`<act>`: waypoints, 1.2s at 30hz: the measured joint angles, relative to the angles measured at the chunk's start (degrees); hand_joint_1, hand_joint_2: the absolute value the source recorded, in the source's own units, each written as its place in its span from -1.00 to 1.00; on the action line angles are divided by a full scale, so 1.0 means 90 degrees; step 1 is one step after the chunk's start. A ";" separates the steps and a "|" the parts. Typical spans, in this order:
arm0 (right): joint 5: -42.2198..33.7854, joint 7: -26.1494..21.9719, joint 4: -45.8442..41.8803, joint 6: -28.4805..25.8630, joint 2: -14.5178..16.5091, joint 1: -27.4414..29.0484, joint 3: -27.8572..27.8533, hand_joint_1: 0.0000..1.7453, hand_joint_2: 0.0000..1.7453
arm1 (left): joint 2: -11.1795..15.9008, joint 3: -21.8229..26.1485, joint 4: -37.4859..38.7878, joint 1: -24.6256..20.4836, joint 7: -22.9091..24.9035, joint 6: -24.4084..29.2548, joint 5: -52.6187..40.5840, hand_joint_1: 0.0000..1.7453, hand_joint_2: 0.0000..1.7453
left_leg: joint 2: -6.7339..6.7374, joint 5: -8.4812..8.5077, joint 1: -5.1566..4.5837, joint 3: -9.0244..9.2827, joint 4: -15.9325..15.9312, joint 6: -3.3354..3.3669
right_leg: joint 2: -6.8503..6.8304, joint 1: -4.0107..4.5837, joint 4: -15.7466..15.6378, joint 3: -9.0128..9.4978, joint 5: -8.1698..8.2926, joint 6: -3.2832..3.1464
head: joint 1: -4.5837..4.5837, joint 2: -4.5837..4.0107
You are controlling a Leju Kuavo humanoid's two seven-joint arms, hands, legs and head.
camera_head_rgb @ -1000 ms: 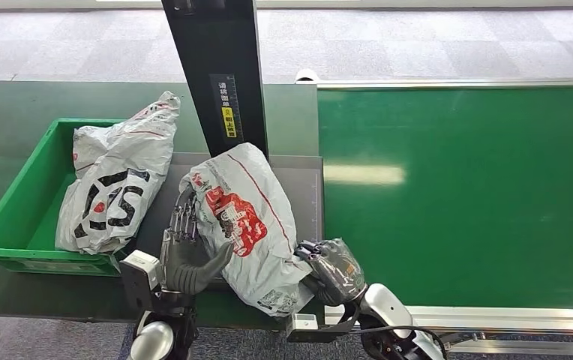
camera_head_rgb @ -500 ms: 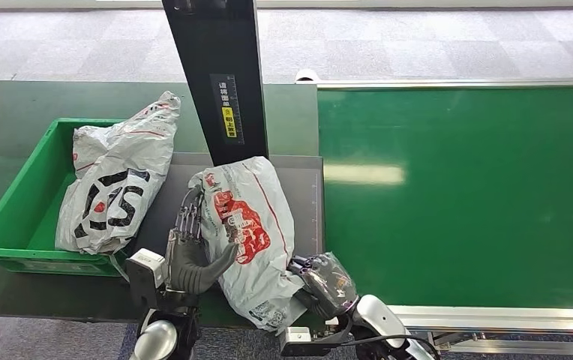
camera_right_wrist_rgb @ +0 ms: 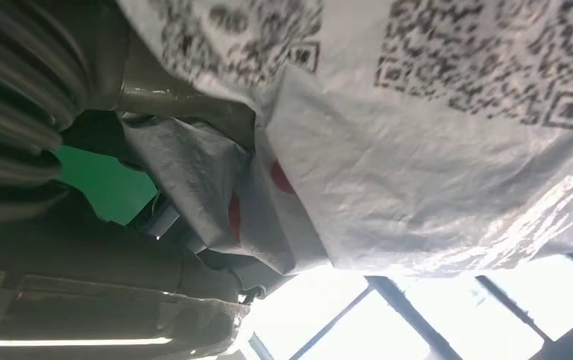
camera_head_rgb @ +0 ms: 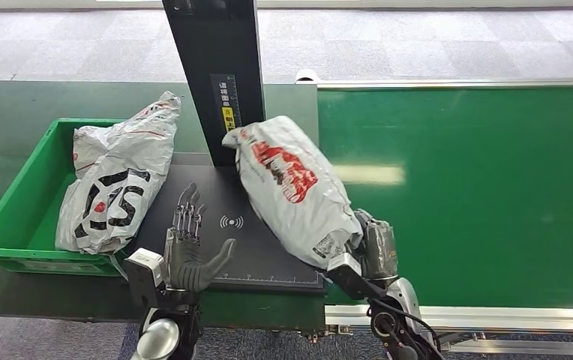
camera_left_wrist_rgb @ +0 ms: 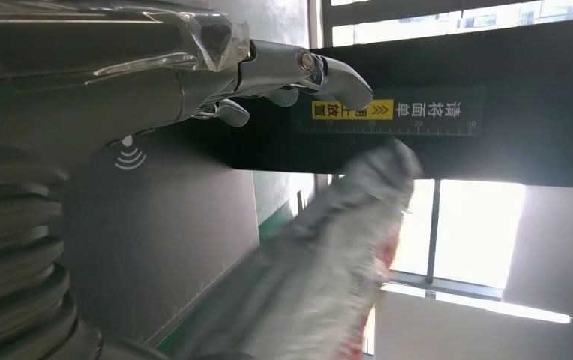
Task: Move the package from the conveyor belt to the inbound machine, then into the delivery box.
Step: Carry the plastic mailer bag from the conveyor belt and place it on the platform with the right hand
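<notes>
Right hand (camera_head_rgb: 377, 247) is gripping the package (camera_head_rgb: 292, 187) at its 5 o'clock end, holding it tilted above the scanner pad (camera_head_rgb: 231, 247). Left hand (camera_head_rgb: 187, 251) is hovering open at the pad's 8 o'clock. Another bag (camera_head_rgb: 118, 180) is sitting in the green box (camera_head_rgb: 13, 202).

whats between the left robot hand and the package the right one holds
Bare dark scanner plate with its wireless mark, seen in the head view, separates the left robot hand from the package.

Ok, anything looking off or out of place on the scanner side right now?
Yes. The package with red print is tilted in the right hand, overhanging the scan pad edge toward the conveyor belt. The left hand is open, off it. The other package bulges over the green box rim.
</notes>
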 joint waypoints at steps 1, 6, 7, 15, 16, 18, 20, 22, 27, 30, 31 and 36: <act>-0.0098 -0.0067 -0.0038 -0.0075 0.0024 -0.0004 -0.0160 1.00 1.00 | -0.0006 -0.0029 0.0018 -0.0010 0.0001 0.0002 0.0002 -1.00 1.00 | 0.0000 0.0000 0.0000 0.0000 0.0000 0.0000 | 0.0000 0.0000 0.0000 0.0000 0.0000 0.0000 | 0.0000 -0.0001; -0.0202 -0.0452 -0.0332 -0.0255 0.0186 0.0169 -0.0912 1.00 1.00 | -0.0025 -0.0150 0.0146 -0.0072 0.0002 0.0000 0.0037 -1.00 1.00 | 0.0001 -0.0001 0.0001 0.0000 0.0000 -0.0001 | 0.0000 0.0001 0.0000 -0.0002 0.0000 0.0000 | -0.0002 0.0001; -0.0181 -0.0496 -0.0388 -0.0256 0.0226 0.0207 -0.1038 1.00 1.00 | -0.0026 -0.0170 0.0177 -0.0085 0.0000 0.0002 0.0041 -1.00 1.00 | 0.0002 -0.0002 0.0001 0.0000 -0.0001 -0.0002 | 0.0000 0.0001 0.0000 -0.0002 0.0000 0.0000 | -0.0002 0.0001; -0.0189 0.0005 -0.0506 0.0737 0.0329 0.0211 -0.1430 1.00 1.00 | -0.0042 -0.0220 0.0360 -0.0158 -0.0020 -0.0020 0.0045 -1.00 1.00 | 0.0004 -0.0001 0.0001 0.0000 -0.0001 -0.0002 | 0.0001 0.0001 0.0000 0.0001 0.0000 0.0000 | 0.0000 0.0000; -0.0184 0.0189 -0.0466 0.1057 0.0330 0.0176 -0.1425 1.00 1.00 | -0.0044 -0.0219 0.0362 -0.0168 -0.0015 -0.0030 0.0036 -1.00 1.00 | 0.0004 -0.0001 0.0000 0.0000 -0.0001 -0.0002 | 0.0001 0.0001 0.0000 0.0002 0.0000 0.0000 | 0.0000 0.0001; -0.0114 0.0665 -0.0301 0.1807 0.0335 0.0059 -0.1380 1.00 1.00 | -0.0044 -0.0217 0.0366 -0.0188 -0.0002 -0.0055 0.0004 -1.00 1.00 | 0.0004 -0.0001 0.0001 0.0001 -0.0001 -0.0002 | 0.0001 0.0001 0.0000 0.0002 0.0001 0.0000 | 0.0000 -0.0001; 0.0035 0.1061 -0.0045 0.2508 0.0358 -0.0089 -0.1286 1.00 1.00 | -0.0038 -0.0215 0.0368 -0.0203 0.0010 -0.0078 -0.0023 -1.00 1.00 | 0.0004 -0.0001 0.0001 0.0000 -0.0001 -0.0002 | 0.0001 0.0001 0.0001 0.0002 0.0001 0.0000 | 0.0000 -0.0001; 0.0175 0.1230 0.0235 0.2981 0.0418 -0.0240 -0.1179 1.00 1.00 | -0.0023 -0.0212 0.0365 -0.0208 0.0014 -0.0056 -0.0030 -1.00 1.00 | 0.0002 0.0000 0.0001 0.0000 -0.0001 -0.0002 | 0.0001 0.0001 0.0001 0.0002 0.0001 -0.0001 | -0.0001 0.0000; 0.0339 0.1299 0.0754 0.3349 0.0560 -0.0646 -0.0984 1.00 1.00 | 0.0038 -0.0192 0.0288 -0.0203 -0.0011 0.0060 -0.0030 -1.00 1.00 | 0.0001 0.0000 0.0002 -0.0002 -0.0002 -0.0002 | 0.0001 0.0002 0.0002 0.0000 0.0000 -0.0001 | -0.0001 -0.0001; 0.0363 0.1304 0.0918 0.3382 0.0602 -0.0794 -0.0915 1.00 1.00 | 0.0068 -0.0178 0.0237 -0.0199 -0.0017 0.0086 -0.0030 -1.00 1.00 | 0.0000 0.0000 0.0001 -0.0003 -0.0001 -0.0002 | 0.0000 0.0002 0.0002 0.0000 0.0000 -0.0001 | -0.0001 0.0000; 0.0366 0.1305 0.0960 0.3386 0.0612 -0.0827 -0.0898 1.00 1.00 | 0.0075 -0.0176 0.0226 -0.0197 -0.0018 0.0092 -0.0030 -1.00 1.00 | 0.0000 0.0000 0.0001 -0.0003 -0.0001 -0.0002 | 0.0000 0.0001 0.0002 0.0000 0.0000 -0.0001 | 0.0000 0.0000; 0.0366 0.1305 0.1092 0.3442 0.0636 -0.0902 -0.0847 1.00 1.00 | 0.0087 -0.0162 0.0170 -0.0185 -0.0048 0.0158 -0.0025 -1.00 1.00 | -0.0001 0.0000 0.0000 -0.0004 -0.0001 -0.0002 | 0.0000 0.0001 0.0002 0.0001 0.0000 0.0000 | -0.0001 0.0001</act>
